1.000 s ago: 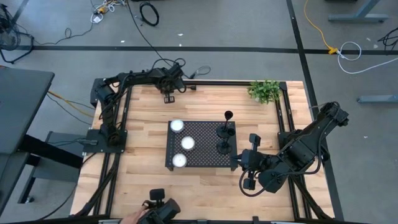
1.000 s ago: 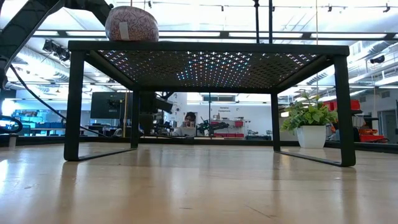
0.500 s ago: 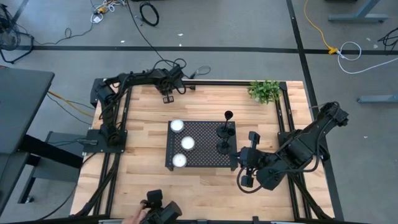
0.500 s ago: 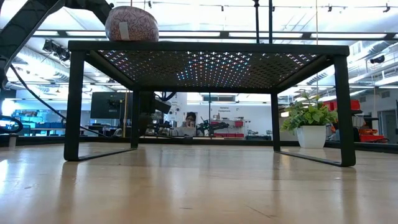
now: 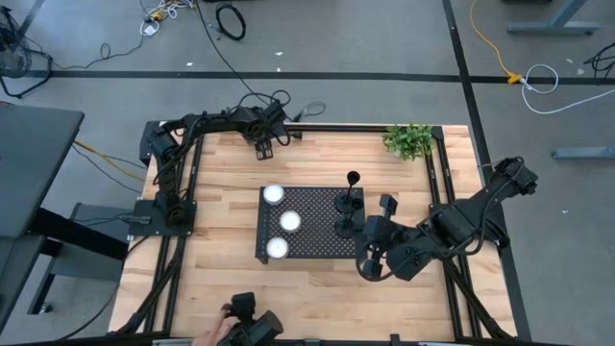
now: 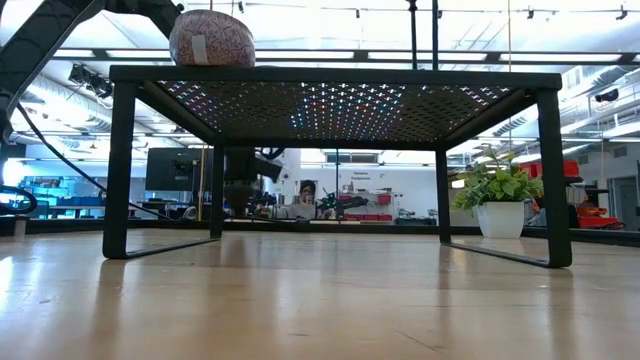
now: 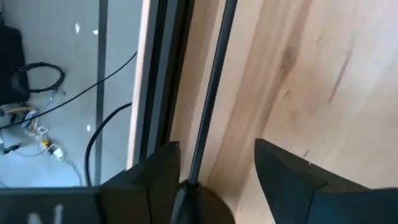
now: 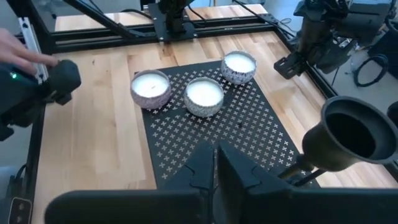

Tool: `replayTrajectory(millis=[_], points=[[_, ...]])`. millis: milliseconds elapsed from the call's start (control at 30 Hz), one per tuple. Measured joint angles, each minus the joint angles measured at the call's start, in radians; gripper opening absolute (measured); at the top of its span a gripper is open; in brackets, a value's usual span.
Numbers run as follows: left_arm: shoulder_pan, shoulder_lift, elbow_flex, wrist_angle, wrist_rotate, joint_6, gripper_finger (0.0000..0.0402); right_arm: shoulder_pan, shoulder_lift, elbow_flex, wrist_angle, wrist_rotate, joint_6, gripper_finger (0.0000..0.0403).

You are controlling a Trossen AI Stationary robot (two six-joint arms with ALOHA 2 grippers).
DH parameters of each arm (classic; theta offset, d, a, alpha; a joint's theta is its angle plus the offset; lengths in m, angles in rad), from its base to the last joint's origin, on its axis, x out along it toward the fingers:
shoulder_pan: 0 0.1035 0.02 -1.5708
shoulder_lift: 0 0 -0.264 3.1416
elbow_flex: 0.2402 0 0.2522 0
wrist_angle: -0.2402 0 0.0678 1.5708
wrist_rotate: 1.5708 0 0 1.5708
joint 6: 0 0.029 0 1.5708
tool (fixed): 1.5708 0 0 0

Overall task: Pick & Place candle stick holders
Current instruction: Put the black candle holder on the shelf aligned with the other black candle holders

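The right gripper (image 5: 369,265), fingers closed and empty, hangs just beside the perforated tray (image 5: 312,252); the candle stick holders (image 5: 346,213) standing close ahead could topple if clipped. The left gripper (image 7: 214,171) gapes, empty, far off.

A: Where's the left arm sitting right now?

B: Stretched along the far edge of the table, elbow folded back by its base on the left side. The left pincer (image 5: 264,146) hangs just over that far edge, pointing down at the wood, and in its wrist view the fingers (image 7: 155,177) stand parted with a clear gap between them.

A: And the right one?

B: Reaching in from the right side, forearm angled across toward the middle, wrist bent low. The right pincer (image 5: 369,264) has its fingers (image 8: 205,163) pressed together, nothing between them.
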Motion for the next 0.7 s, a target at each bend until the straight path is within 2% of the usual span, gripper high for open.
replayTrajectory(millis=[333,567,700], points=[[0.007,0.000,0.000,0.064,0.114,0.046,0.0223,-0.024,0.000,0.000,0.001,-0.006,0.025,0.0020],[0.049,0.058,0.000,0.069,0.131,0.049,0.0223,-0.028,0.000,0.000,0.002,-0.008,0.025,0.0020],[0.066,0.109,0.008,0.082,0.099,0.052,0.0222,-0.028,0.000,0.001,0.002,-0.008,0.018,0.0020]])
